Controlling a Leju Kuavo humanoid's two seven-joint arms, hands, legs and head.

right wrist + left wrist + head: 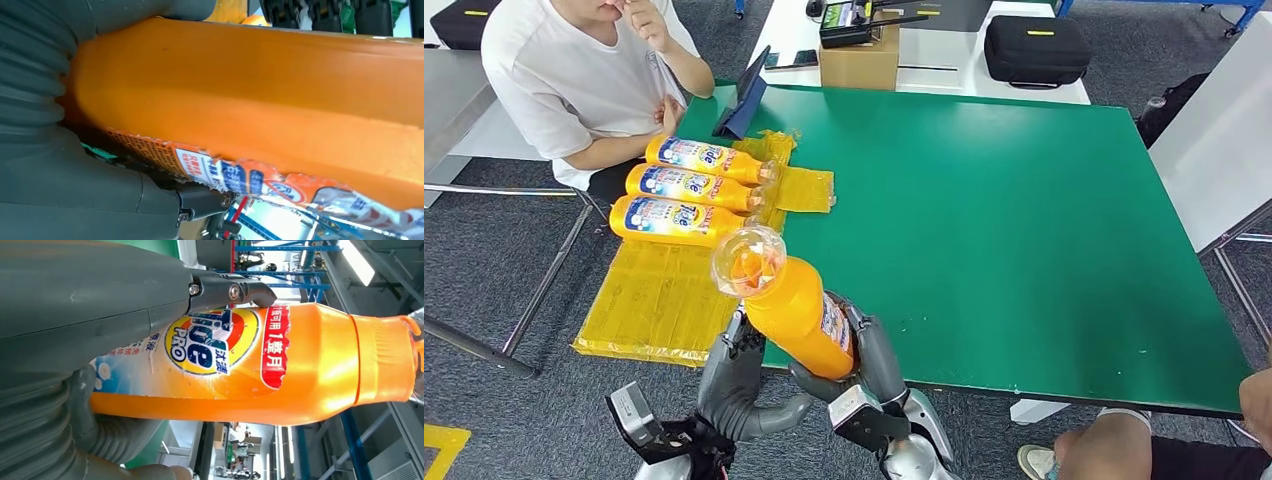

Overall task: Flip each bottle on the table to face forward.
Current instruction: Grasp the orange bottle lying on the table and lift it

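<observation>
An orange Tide bottle [796, 308] with a clear cap is lifted above the near table edge, cap tilted up toward the camera. My left hand [732, 378] grips its left side and my right hand [874, 362] grips its right side. The left wrist view shows the bottle's front label [210, 342] under a finger [235, 290]. Its orange back [260, 95] and a torn label edge show in the right wrist view. Three more orange bottles [686, 188] lie side by side, labels up, at the table's far left.
A yellow mat [656, 300] lies over the green table's [1024, 220] left edge. A person in a white shirt [574, 80] sits at the far left. A cardboard box [858, 62], a black case [1035, 48] and a tablet [746, 98] stand behind. Another person's knee [1124, 445] is near right.
</observation>
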